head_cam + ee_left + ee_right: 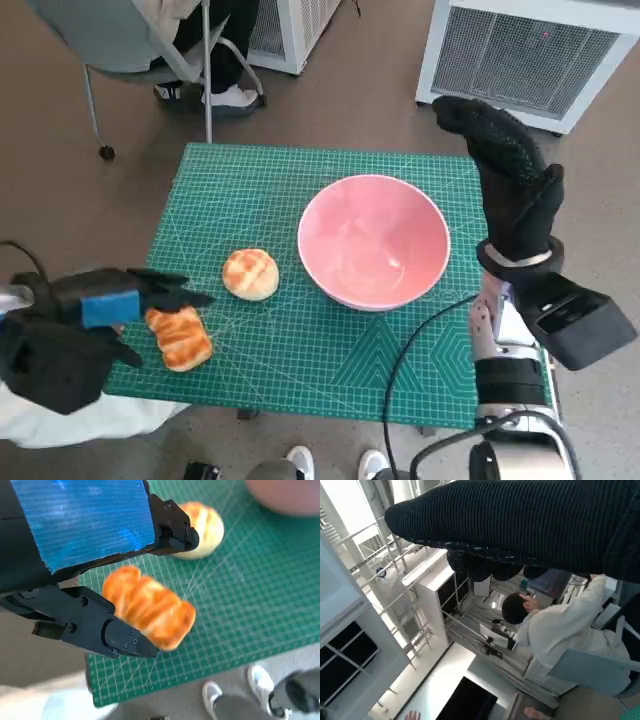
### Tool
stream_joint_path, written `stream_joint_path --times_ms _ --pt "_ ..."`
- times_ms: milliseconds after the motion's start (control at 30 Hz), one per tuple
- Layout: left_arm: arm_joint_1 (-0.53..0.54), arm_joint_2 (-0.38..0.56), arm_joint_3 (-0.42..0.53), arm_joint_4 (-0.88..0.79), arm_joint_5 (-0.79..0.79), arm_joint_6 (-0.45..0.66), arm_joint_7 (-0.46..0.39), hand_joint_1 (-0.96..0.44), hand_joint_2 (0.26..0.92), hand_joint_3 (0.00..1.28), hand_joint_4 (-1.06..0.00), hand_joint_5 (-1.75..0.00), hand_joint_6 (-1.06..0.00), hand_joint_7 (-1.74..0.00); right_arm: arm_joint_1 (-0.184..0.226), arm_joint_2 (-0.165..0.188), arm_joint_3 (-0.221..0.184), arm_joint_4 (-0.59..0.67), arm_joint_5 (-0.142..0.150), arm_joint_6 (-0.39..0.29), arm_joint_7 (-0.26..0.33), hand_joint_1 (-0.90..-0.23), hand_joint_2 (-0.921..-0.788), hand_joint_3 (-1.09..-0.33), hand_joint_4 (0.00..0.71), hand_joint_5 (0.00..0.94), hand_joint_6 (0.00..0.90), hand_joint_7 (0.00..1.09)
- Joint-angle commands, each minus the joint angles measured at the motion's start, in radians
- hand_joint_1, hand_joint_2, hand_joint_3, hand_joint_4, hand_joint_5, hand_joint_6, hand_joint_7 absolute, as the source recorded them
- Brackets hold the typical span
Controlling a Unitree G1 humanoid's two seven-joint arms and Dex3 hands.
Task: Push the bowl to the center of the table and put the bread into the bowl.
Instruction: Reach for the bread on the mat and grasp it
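A pink bowl (pixel 372 240) stands on the green mat (pixel 300 370), a little right of the middle. Left of it lie a round bun (pixel 250 273) and, near the mat's front left corner, a long golden pastry (pixel 180 338). My left hand (pixel 110 300) hovers at that corner, its fingers (pixel 120 637) spread to either side of the pastry (pixel 147 607) without clearly touching it; the bun (pixel 202 527) and the bowl's edge (pixel 285 495) lie beyond. My right hand (pixel 510 170) is raised by the bowl's right side, fingers stretched out, holding nothing.
A chair and a person's feet (pixel 215 95) are behind the table's far left corner, and white units (pixel 530 50) stand at the far right. A black cable (pixel 420 340) crosses the mat's front right. Shoes (pixel 300 462) show at the front edge. A seated person (pixel 560 630) appears in the right wrist view.
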Motion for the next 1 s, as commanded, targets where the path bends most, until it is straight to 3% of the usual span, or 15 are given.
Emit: stream_joint_path --times_ms 33,433,700,933,1000 --pt "-0.016 -0.012 -0.025 0.031 0.031 -0.023 0.005 -0.10 0.750 0.01 -0.17 0.00 -0.36 -0.01 0.023 0.002 -0.003 0.009 -0.017 0.004 -0.013 -0.652 -0.921 -0.718 0.379 0.007 0.215 0.41" --pt "-0.026 -0.064 -0.088 0.154 0.125 -0.112 0.078 -0.10 0.761 0.01 -0.21 -0.01 -0.37 -0.01 0.024 0.006 -0.004 0.020 -0.031 0.002 -0.035 -0.643 -0.921 -0.716 0.381 0.005 0.220 0.41" --pt "-0.044 -0.116 -0.134 0.264 0.162 -0.206 0.151 -0.10 0.795 0.02 -0.31 -0.02 -0.44 -0.03 0.030 0.015 0.000 0.022 -0.040 -0.003 -0.046 -0.636 -0.921 -0.713 0.381 0.004 0.217 0.40" --pt "-0.087 -0.165 -0.164 0.421 0.195 -0.361 0.254 -0.08 0.869 0.04 -0.56 -0.04 -0.62 -0.05 0.029 0.020 0.000 0.034 -0.037 -0.005 -0.042 -0.634 -0.921 -0.713 0.381 0.003 0.218 0.39" --pt "-0.103 -0.175 -0.165 0.471 0.201 -0.411 0.291 -0.07 0.898 0.05 -0.71 -0.07 -0.70 -0.06 0.030 0.021 0.000 0.036 -0.035 -0.004 -0.040 -0.635 -0.921 -0.713 0.382 0.003 0.218 0.39"
